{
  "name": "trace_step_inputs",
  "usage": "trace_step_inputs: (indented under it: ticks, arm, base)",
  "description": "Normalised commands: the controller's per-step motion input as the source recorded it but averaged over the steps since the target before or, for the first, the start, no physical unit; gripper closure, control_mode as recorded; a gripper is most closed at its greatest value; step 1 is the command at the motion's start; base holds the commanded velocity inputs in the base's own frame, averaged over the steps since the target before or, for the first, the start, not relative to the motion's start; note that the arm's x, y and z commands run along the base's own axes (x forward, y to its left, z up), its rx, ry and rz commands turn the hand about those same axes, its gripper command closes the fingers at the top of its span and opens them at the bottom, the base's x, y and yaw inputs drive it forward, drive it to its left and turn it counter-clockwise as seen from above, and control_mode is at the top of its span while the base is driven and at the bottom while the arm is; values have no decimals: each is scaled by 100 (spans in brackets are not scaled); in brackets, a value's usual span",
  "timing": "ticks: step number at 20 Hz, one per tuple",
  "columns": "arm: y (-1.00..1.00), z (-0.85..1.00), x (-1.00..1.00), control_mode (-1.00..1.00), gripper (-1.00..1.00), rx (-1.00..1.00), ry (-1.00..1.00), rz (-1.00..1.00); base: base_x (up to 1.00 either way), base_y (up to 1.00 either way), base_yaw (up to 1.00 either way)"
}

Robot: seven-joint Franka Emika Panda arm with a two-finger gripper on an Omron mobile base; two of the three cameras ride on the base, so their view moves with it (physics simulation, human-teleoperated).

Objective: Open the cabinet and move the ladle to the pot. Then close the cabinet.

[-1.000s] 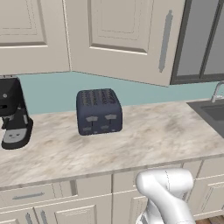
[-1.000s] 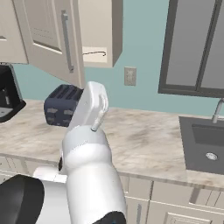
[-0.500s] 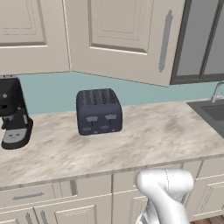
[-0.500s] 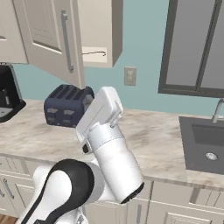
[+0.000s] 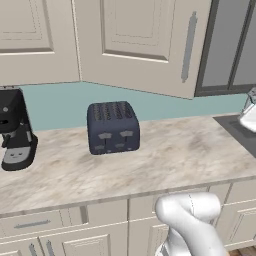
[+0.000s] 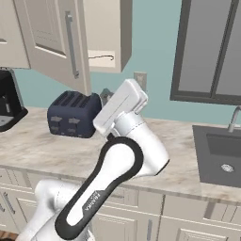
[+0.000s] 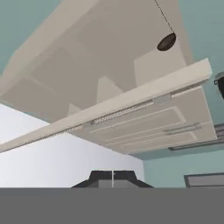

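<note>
The beige upper cabinet (image 6: 104, 33) stands open, its raised-panel door (image 6: 49, 40) swung out to the left with the silver bar handle (image 6: 71, 44) on it. In the left base view the same door (image 5: 142, 45) faces me, handle (image 5: 188, 47) on its right. On the inside shelf lies the black ladle (image 6: 101, 58), a thin dark line from this side. The hand view looks up from under the cabinet: the ladle's bowl (image 7: 166, 42) is round, and its thin handle runs up out of frame. My gripper (image 7: 113, 177) is shut and holds nothing, well below the cabinet.
A dark blue toaster (image 6: 74, 114) (image 5: 113, 127) sits on the marble counter (image 5: 150, 160), a black coffee machine (image 5: 15, 130) to its left. A sink (image 6: 226, 155) with faucet lies at the right under a window (image 6: 212, 47). My white forearm (image 6: 120, 106) rises before the wall outlet.
My forearm and hand have swung to the right and risen a little in front of the toaster. Cabinet door, ladle and counter things have stayed where they were.
</note>
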Motion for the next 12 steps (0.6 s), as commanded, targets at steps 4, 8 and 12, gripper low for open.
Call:
trace_step_inputs:
  ticks: [4,8,12]
  arm:
    - [-14,0,62,-100,100,0,0,30]
    - [-7,0,51,-100,100,0,0,29]
    - [-4,0,49,-100,100,0,-1,25]
  base:
    - [0,0,0]
    - [0,0,0]
    - [0,0,0]
